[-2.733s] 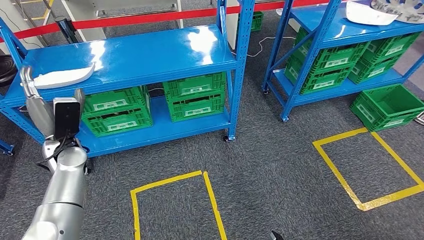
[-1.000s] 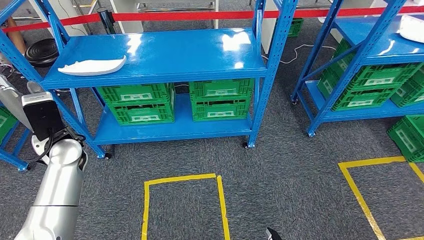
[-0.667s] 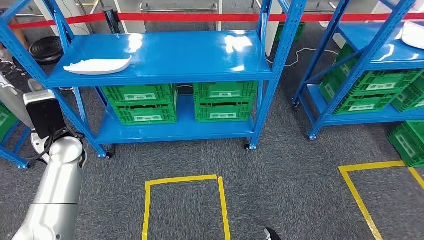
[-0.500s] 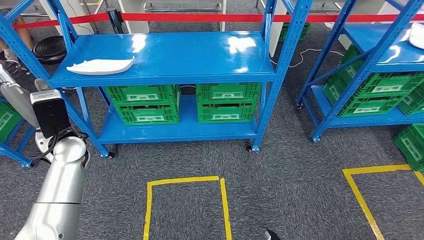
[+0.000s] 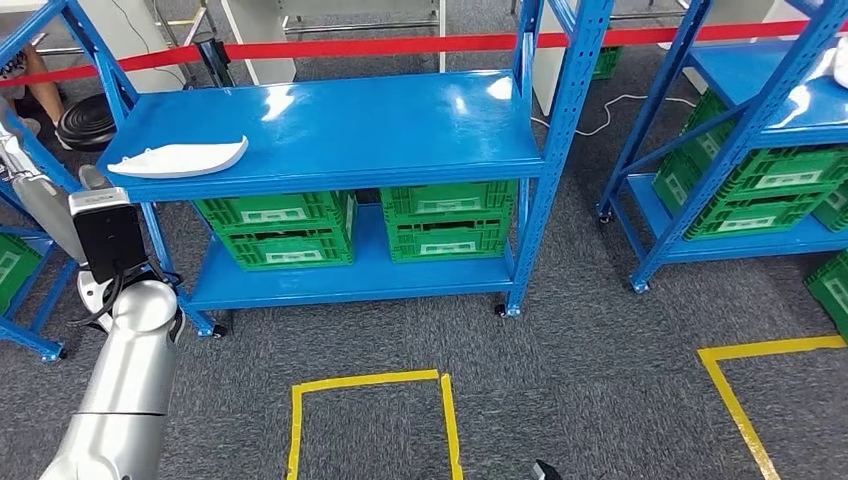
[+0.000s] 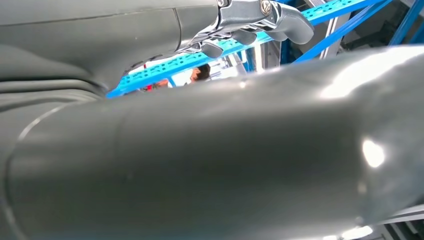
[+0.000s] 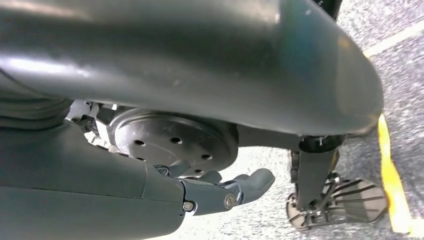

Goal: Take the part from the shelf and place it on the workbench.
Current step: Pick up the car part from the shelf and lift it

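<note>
- part (image 5: 178, 158) lies flat on the top left of the blue shelf (image 5: 400, 125), untouched
- left hand (image 5: 35, 190) raised beside the shelf's left post, fingers straight, grasping nothing
- right hand (image 7: 220, 192) hangs over the floor, fingers (image 7: 255, 181) loosely curled, holding nothing
- green crates (image 5: 280, 232) on the lower shelf

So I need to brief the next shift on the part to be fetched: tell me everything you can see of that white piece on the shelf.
The white part is a long, flat, curved shell, like moulded plastic, pointed at one end and wider with an upturned edge at the other. It lies flat on the top board of the blue shelf, near its front left corner, resting on the board alone. Nothing else touches it; the left robot hand is beside the shelf, apart from it.
</note>
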Tool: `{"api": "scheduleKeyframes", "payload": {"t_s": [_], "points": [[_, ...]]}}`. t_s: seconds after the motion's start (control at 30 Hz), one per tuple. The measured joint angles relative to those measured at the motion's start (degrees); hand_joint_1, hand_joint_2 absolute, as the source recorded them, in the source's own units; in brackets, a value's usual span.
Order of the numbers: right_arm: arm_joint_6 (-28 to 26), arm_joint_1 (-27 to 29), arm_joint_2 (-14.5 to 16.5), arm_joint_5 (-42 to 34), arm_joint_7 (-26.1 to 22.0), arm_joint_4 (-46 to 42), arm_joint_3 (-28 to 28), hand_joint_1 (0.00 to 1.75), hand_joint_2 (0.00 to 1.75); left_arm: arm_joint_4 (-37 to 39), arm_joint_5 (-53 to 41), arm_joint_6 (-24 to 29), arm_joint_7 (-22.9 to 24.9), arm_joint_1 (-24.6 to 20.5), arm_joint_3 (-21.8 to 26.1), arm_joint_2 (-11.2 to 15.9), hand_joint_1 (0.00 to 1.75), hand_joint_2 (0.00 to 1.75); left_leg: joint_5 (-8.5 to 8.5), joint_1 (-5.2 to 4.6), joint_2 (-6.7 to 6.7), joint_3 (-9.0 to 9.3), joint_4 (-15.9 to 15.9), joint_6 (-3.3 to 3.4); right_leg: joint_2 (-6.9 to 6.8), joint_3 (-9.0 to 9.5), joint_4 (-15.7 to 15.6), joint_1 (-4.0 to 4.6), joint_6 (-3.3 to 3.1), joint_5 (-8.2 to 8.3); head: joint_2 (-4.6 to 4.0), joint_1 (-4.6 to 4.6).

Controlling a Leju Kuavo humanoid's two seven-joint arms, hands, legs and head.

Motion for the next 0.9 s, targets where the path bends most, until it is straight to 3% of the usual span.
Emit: {"api": "scheduleKeyframes", "payload": {"t_s": [0.07, 0.1, 0.17, 0.23, 0.3, 0.33, 0.4, 0.43, 0.47, 0.5, 0.57, 0.63, 0.73, 0.8, 0.9], "points": [[0.15, 0.02, 0.06, 0.06, -0.17, 0.03, -0.01, 0.0, 0.0, -0.16, 0.0, -0.05, -0.01, 0.13, 0.03, 0.07, 0.0, 0.0, 5.23, -0.26, 0.12, 2.19, -7.39, 0.53, 0.01, 1.59, -0.2, 0.05, 0.47, -1.46, 0.0, -0.02], [0.2, -0.02, 0.08, 0.13, -0.43, 0.05, -0.01, 0.0, 0.0, -0.28, 0.0, -0.12, 0.0, 0.21, 0.05, 0.11, 0.0, 0.0, 5.85, -0.47, 0.17, 3.3, -10.11, 0.91, 0.02, 1.99, -0.41, 0.06, 0.8, -1.97, 0.0, -0.05], [0.24, -0.12, 0.09, 0.31, -1.13, 0.1, -0.02, 0.0, 0.0, -0.64, 0.0, -0.32, 0.04, 0.53, 0.15, 0.16, 0.0, 0.0, 4.61, -0.81, 0.1, 4.52, -12.12, 1.72, -0.07, 2.62, -0.85, 0.17, 1.55, -2.1, 0.0, 0.0], [0.25, -0.11, 0.09, 0.53, -1.31, 0.1, -0.02, 0.0, 0.0, -1.29, -0.03, -0.66, 0.03, 0.91, 0.45, 0.16, 0.0, 0.0, 3.68, -0.53, -0.2, 5.76, -13.04, 2.55, -0.2, 2.72, 0.34, 0.21, 2.17, -1.35, -0.01, 0.09], [0.3, -0.17, 0.08, 0.69, -1.33, 0.1, -0.02, 0.0, 0.0, -1.84, -0.13, -1.01, -0.01, 1.14, 0.77, 0.13, 0.0, 0.0, 2.95, -0.24, -0.41, 7.34, -13.61, 3.26, -0.12, 0.14, 5.22, 0.22, 2.51, -1.0, -0.01, 0.12], [0.32, -0.2, 0.07, 0.73, -1.42, 0.1, -0.02, 0.0, 0.0, -1.99, -0.18, -1.14, -0.02, 1.3, 0.84, 0.1, 0.0, 0.0, 2.5, -0.2, -0.46, 7.97, -13.78, 3.51, -0.06, -2.23, 8.56, 0.19, 2.6, -1.65, -0.01, 0.16], [0.38, -0.18, 0.06, 0.78, -1.52, 0.1, -0.02, 0.0, 0.0, -2.12, -0.23, -1.39, -0.01, 1.83, 0.89, 0.03, 0.0, 0.0, 1.44, -0.23, -0.65, 9.12, -13.82, 3.73, 0.02, -7.48, 14.23, 0.23, 2.84, -4.55, -0.01, 0.21], [0.39, -0.11, 0.05, 0.81, -1.46, 0.11, -0.02, 0.0, 0.0, -2.15, -0.24, -1.51, -0.01, 2.14, 0.91, 0.02, 0.0, 0.0, 0.86, -0.26, -0.77, 9.75, -13.81, 3.74, 0.02, -9.4, 15.24, 0.25, 2.91, -5.51, -0.01, 0.22], [0.43, -0.05, 0.05, 0.83, -1.4, 0.12, -0.02, 0.0, 0.0, -2.19, -0.25, -1.62, -0.01, 2.38, 0.92, 0.01, 0.0, 0.0, 0.25, -0.29, -0.87, 10.48, -13.79, 3.7, 0.02, -10.49, 14.57, 0.26, 2.88, -5.24, 0.0, 0.23], [0.48, -0.01, 0.04, 0.85, -1.34, 0.12, -0.02, 0.0, 0.0, -2.21, -0.27, -1.74, -0.01, 2.52, 0.93, -0.02, 0.0, 0.0, -0.37, -0.33, -0.95, 11.29, -13.77, 3.62, 0.02, -10.7, 12.24, 0.28, 2.77, -3.44, 0.0, 0.26], [0.56, 0.05, 0.0, 0.85, -1.33, 0.12, -0.02, 0.0, 0.0, -2.25, -0.45, -2.02, -0.01, 2.6, 0.95, -0.12, 0.0, 0.0, -1.61, -0.44, -1.02, 12.88, -13.66, 3.33, 0.06, -9.53, 5.18, 0.53, 2.21, 2.91, 0.0, 0.26], [0.62, 0.04, -0.06, 0.86, -1.4, 0.12, -0.03, 0.0, 0.0, -2.34, -0.75, -2.39, 0.02, 2.68, 0.97, -0.25, 0.0, 0.0, -2.75, -0.54, -1.16, 13.68, -13.64, 2.75, 0.15, -8.43, 0.98, 0.92, 1.55, 6.11, -0.01, 0.26], [0.66, 0.03, -0.11, 0.84, -1.1, 0.12, -0.07, 0.0, 0.0, -2.64, -1.09, -2.79, 0.06, 2.72, 0.99, -0.33, 0.0, 0.0, -3.31, -0.54, -1.18, 14.34, -12.79, 1.68, 0.29, -7.07, 0.07, 0.9, 0.46, 6.11, -0.01, 0.24], [0.7, -0.03, -0.12, 0.78, -0.93, 0.12, -0.12, 0.0, 0.0, -2.72, -1.19, -2.95, 0.01, 2.4, 1.05, -0.33, 0.0, 0.0, -4.57, -0.45, -0.82, 13.67, -10.09, 1.12, 0.29, -5.85, -0.22, 0.66, -0.31, 5.78, 0.0, 0.06], [0.84, -0.09, -0.09, 0.7, -1.05, 0.12, -0.26, 0.0, 0.0, -2.63, -1.28, -3.19, -0.02, 2.14, 1.14, -0.39, 0.0, 0.0, -8.45, -0.01, -0.42, 8.0, -0.87, 0.41, 0.27, -4.57, -0.28, 0.45, -0.69, 4.72, 0.0, -0.19]]}}
